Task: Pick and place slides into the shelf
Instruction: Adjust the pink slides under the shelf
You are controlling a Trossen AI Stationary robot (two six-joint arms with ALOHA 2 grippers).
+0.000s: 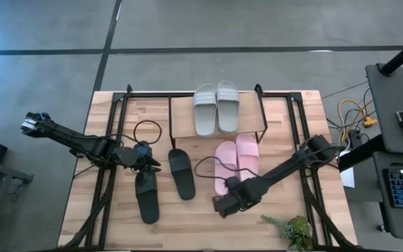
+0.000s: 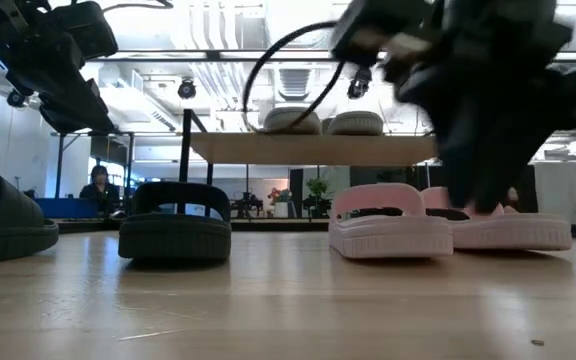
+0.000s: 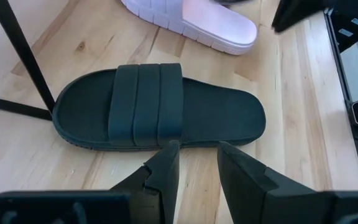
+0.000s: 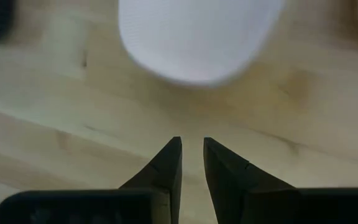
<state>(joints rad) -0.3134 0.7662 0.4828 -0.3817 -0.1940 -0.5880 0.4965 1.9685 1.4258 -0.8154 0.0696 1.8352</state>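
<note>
With the grey-green pair [image 1: 216, 107] on the shelf [image 1: 182, 129] at 12 o'clock, both end effectors, left [image 1: 147, 166] and right [image 1: 220, 206], hover slightly apart and empty, the left beside a black slide [image 1: 181, 173] on the bench [image 1: 306, 196], which the next pick likely requires straddling

The right hand [image 4: 192, 160] hangs empty over the wooden desk [image 4: 55, 124], fingers nearly together, near the rounded end of a pink slide [image 4: 197, 37].

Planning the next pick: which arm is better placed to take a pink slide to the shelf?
Probably the right. Its hand hovers just off the heel of the pink slides, fingers slightly apart and empty. The left hand sits between the black slides, farther away. The shelf already holds the grey pair.
</note>
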